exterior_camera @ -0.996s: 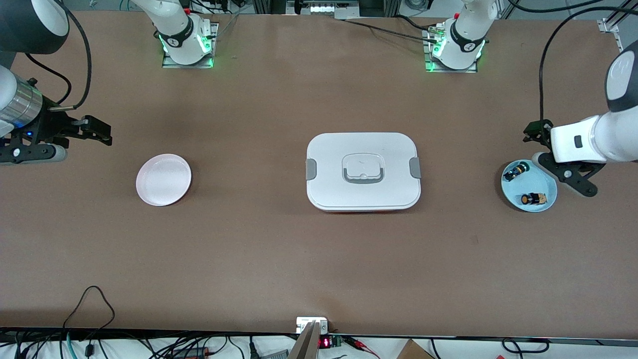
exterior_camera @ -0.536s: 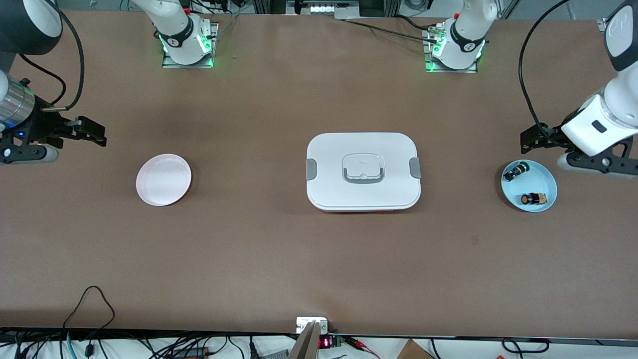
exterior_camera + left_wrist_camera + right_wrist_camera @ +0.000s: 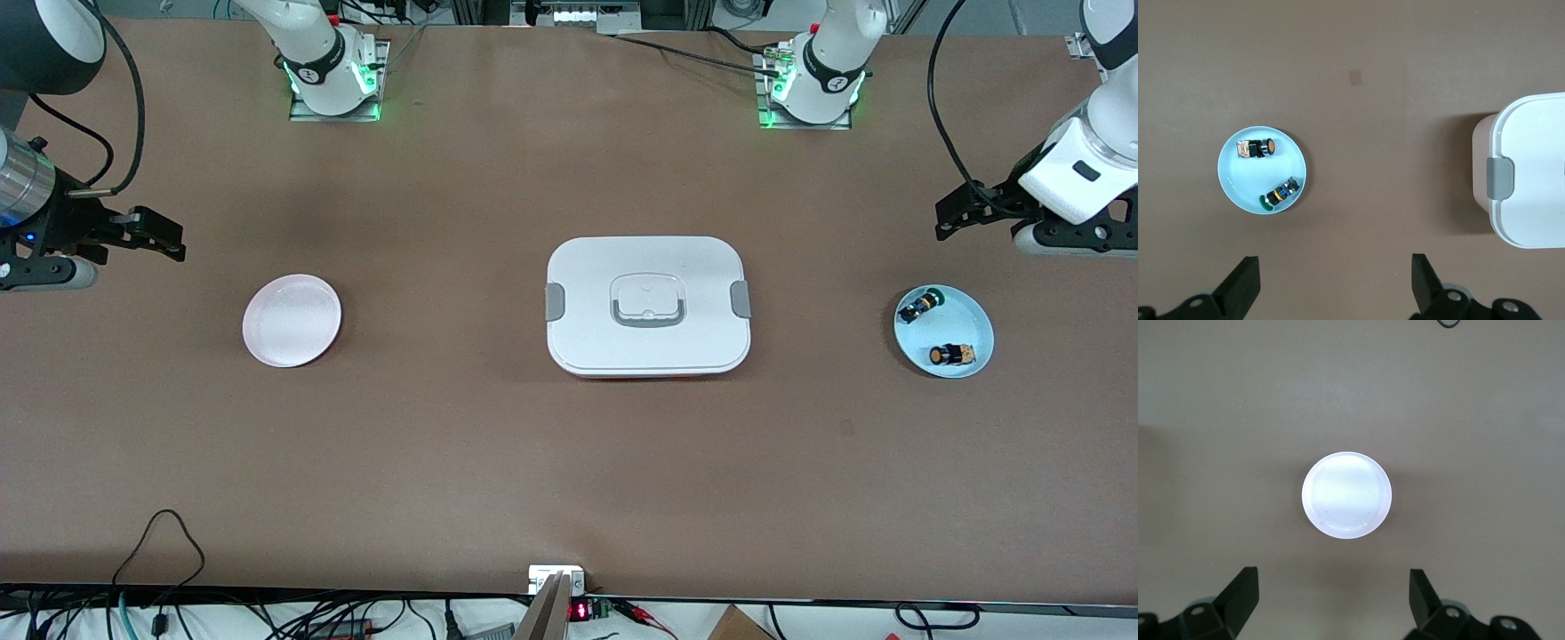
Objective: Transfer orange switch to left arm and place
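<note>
The orange switch [image 3: 949, 355] lies in a light blue plate [image 3: 978, 316] at the left arm's end of the table. It also shows in the left wrist view [image 3: 1257, 148], on the plate [image 3: 1238, 180]. The white lidded box [image 3: 647, 306] stands mid-table, and its end shows in the left wrist view [image 3: 1538, 173]. My left gripper [image 3: 949, 218] is open and empty, up over bare table beside the blue plate; it also shows in its own view [image 3: 1333, 267]. My right gripper [image 3: 169, 238] is open and empty over bare table beside a white plate [image 3: 292, 320], as its wrist view shows too [image 3: 1333, 577].
A black switch with a green cap [image 3: 920, 305] lies in the same blue plate, also in the left wrist view [image 3: 1279, 193]. The white plate shows empty in the right wrist view [image 3: 1346, 495]. Cables hang along the table's front edge.
My left gripper has risen and drawn away from over the blue plate toward the table's edge. My right gripper has hardly moved. The switches have not moved.
</note>
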Available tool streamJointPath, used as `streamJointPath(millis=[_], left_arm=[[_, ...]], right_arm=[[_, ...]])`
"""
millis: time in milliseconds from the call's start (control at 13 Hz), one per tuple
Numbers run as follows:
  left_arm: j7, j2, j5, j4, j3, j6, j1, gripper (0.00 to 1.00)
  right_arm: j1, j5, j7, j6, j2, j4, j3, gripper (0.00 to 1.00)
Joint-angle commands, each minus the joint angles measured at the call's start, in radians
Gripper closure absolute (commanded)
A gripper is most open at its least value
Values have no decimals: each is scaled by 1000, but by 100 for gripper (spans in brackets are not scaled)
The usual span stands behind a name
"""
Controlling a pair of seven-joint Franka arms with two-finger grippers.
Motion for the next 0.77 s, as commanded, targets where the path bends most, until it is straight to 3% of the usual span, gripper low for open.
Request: streamJointPath(millis=[0,690], left_arm=[[-12,0,-18,5,13,-30,-8,0],[-7,5,-9,27,-1,-82,-16,0]], right_arm=[[0,-3,-7,-10,-4,10,2,0],[0,-6,-2,-10,-4,10,2,0]])
